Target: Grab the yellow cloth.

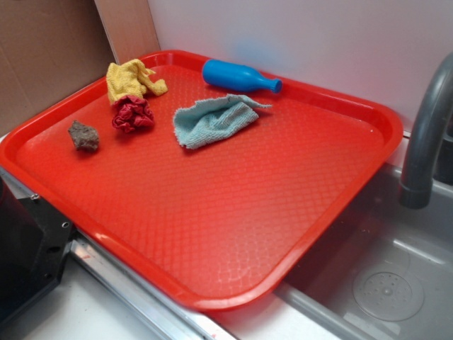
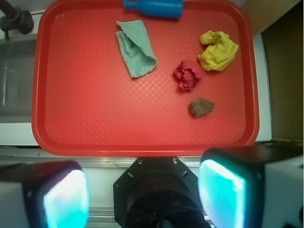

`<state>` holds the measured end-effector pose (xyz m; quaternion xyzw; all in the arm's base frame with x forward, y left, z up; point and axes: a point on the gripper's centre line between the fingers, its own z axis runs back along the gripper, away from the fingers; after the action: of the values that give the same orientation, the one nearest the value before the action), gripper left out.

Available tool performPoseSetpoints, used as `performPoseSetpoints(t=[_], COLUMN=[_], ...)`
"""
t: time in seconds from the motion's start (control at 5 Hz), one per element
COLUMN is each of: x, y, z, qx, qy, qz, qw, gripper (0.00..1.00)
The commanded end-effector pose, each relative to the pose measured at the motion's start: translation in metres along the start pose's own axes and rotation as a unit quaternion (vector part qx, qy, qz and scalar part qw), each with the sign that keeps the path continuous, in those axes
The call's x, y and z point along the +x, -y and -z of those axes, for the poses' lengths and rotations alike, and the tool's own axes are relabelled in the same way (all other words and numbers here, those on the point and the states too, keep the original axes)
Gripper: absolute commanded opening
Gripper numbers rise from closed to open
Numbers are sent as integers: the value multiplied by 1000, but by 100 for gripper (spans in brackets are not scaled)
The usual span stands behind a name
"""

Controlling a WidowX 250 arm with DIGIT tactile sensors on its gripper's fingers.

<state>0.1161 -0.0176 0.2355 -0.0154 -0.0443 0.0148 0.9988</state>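
Observation:
The yellow cloth (image 1: 132, 80) lies crumpled in the far left corner of the red tray (image 1: 212, 212); in the wrist view the yellow cloth (image 2: 218, 50) sits at the upper right of the tray (image 2: 95, 118). My gripper (image 2: 145, 197) hangs high above the tray's near edge, over the robot base, well away from the cloth. Its two fingers (image 2: 66, 199) are spread wide with nothing between them. The gripper does not show in the exterior view.
A dark red wad (image 1: 132, 114) touches the yellow cloth's near side. A brown lump (image 1: 83, 135), a light blue rag (image 1: 212, 119) and a blue bottle (image 1: 237, 76) also lie on the tray. A grey faucet (image 1: 428, 134) and sink (image 1: 382, 276) are at the right.

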Motion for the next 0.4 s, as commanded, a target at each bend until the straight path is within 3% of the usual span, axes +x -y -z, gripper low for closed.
performPoseSetpoints(t=[0.0,0.2], x=[0,9], y=[0,-16], z=[0,-1], qx=[0,-18], qy=[0,5], qz=[0,-93], qw=[1000,995], gripper=[100,100])
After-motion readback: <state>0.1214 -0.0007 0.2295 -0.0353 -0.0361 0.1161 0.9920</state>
